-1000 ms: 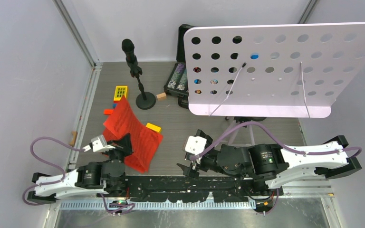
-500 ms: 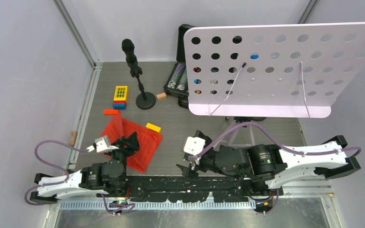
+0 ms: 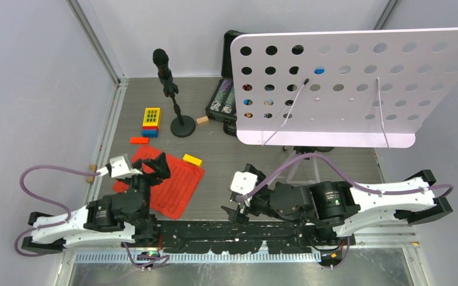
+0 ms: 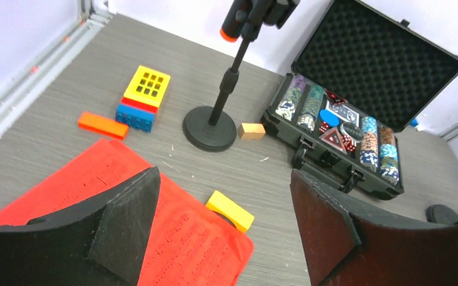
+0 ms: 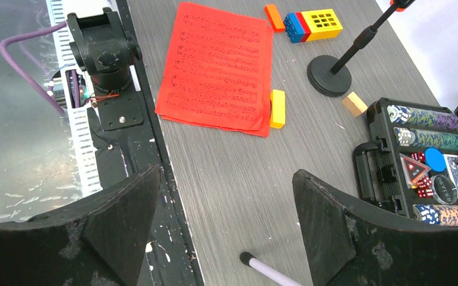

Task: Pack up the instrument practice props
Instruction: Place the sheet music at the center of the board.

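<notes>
At the lower left, the left claw (image 3: 157, 167) hangs spread wide over the red sheet music (image 3: 179, 185), gripping nothing. The pages lie flat, close to the near edge of the worktop (image 3: 232, 152), with a yellow block (image 3: 192, 159) just beside their far right corner. Further up stand an orange block (image 3: 138, 140), a stack of blocks (image 3: 151, 117) and a microphone (image 3: 170, 89) on its round-based pole, near the left rail. A bare strip of worktop runs down the centre. The right claw (image 3: 234, 213) hangs high there, also wide open and empty. The white music rack (image 3: 358, 89) overhangs the upper right and partly hides the chip case (image 3: 223, 101); its tripod legs (image 3: 292, 170) stand just behind the right arm.
</notes>
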Robot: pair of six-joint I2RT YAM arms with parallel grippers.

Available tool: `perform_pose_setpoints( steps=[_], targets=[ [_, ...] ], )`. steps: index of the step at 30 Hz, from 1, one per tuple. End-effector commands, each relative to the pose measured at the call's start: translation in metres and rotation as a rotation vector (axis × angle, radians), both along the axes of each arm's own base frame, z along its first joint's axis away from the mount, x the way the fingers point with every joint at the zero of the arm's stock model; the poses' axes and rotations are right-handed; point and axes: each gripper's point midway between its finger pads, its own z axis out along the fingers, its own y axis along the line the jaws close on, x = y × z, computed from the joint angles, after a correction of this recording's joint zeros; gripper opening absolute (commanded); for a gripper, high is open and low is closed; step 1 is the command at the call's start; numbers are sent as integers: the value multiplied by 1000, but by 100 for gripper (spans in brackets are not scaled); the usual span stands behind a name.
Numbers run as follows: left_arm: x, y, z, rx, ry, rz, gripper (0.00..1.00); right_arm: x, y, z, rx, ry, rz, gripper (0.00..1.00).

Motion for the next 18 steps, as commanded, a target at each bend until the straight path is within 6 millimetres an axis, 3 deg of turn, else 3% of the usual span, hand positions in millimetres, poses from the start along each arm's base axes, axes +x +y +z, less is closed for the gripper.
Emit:
perform_pose_setpoints(
  steps=[1, 9, 12, 15, 18],
  targets=[
    [-1, 23, 47, 125, -2, 160, 84, -3, 4, 12, 64, 19, 0, 86],
    [3, -14, 119, 266, 16, 63, 99, -5, 12, -5, -17, 3, 16, 86],
    [6, -46, 147, 326, 30, -31, 100, -11, 15, -9, -40, 8, 52, 87],
    [9, -88, 173, 385, -100, -234, 100, -17, 19, -16, -66, 9, 90, 87],
    [8, -90, 205, 309, -205, -279, 100, -20, 24, -29, -141, -8, 108, 87]
  ],
)
